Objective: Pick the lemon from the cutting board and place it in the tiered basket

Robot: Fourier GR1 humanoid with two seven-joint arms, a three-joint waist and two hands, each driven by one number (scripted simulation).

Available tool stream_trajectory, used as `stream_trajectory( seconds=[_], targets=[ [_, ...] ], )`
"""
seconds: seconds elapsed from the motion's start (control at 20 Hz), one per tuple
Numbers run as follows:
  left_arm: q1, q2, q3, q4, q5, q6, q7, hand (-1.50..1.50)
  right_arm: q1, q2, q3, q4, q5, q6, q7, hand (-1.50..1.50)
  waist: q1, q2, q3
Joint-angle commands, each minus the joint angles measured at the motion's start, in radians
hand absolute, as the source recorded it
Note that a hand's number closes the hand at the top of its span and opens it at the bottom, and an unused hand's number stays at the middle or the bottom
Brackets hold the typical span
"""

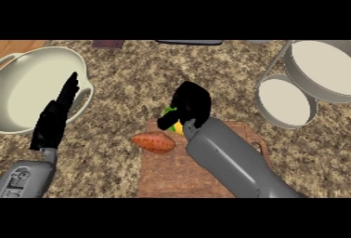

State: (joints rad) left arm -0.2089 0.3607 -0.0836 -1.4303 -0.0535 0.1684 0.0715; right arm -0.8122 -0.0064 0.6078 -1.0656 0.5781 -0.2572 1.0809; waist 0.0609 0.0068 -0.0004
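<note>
Head view, grasp stage. My right hand (189, 105) was down over the far end of the cutting board (165, 174), its fingers curled round the lemon (178, 127). Only a yellow sliver of the fruit showed below the palm, with a small patch of green just beside it at the hand's left edge; whether that green belonged to the lemon or to something else I could not tell. The lemon therefore sat at the board's far edge, mostly hidden by my hand, and whether it was touching the wood or already clear of it I could not tell either.

To do this step well, I judged that the fingers had to close fully beneath the fruit before any lift, since a round, smooth-skinned thing will likely roll out of a partial hold. The lift should go straight up, clear of the orange-brown sweet potato (153, 142) lying just beside on the board's left part, and then travel right toward the tiered basket (286, 120), whose two pale round tiers stood close together at the counter's right.

My left hand (56, 118) rested open, fingers straight, beside the cream casserole pot (15, 65) at the left.
</note>
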Motion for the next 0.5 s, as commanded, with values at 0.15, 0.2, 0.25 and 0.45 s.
stream_trajectory(
  seconds=[0.15, 0.2, 0.25, 0.45],
  targets=[
    [-0.003, 0.015, 0.031, 0.029, 0.013, -0.014, -0.014, 0.0, -0.225, 0.006, -0.031, 0.048, 0.222, -0.271, 0.166, 1.5, -0.022, -0.009, -0.002],
    [0.012, 0.015, 0.022, 0.007, -0.002, -0.001, 0.01, 0.0, -0.266, 0.006, -0.049, 0.076, 0.266, -0.256, 0.173, 1.5, -0.024, -0.012, -0.001],
    [0.006, 0.014, 0.025, 0.015, -0.004, 0.002, 0.011, 0.0, -0.3, 0.006, -0.036, 0.025, 0.297, -0.244, 0.227, 1.5, -0.037, -0.02, -0.002],
    [0.085, 0.001, 0.021, -0.004, -0.007, 0.009, -0.031, 0.0, -0.375, 0.0, -0.131, 0.05, 0.407, -0.203, 0.235, 1.5, -0.049, -0.017, -0.001]
  ],
)
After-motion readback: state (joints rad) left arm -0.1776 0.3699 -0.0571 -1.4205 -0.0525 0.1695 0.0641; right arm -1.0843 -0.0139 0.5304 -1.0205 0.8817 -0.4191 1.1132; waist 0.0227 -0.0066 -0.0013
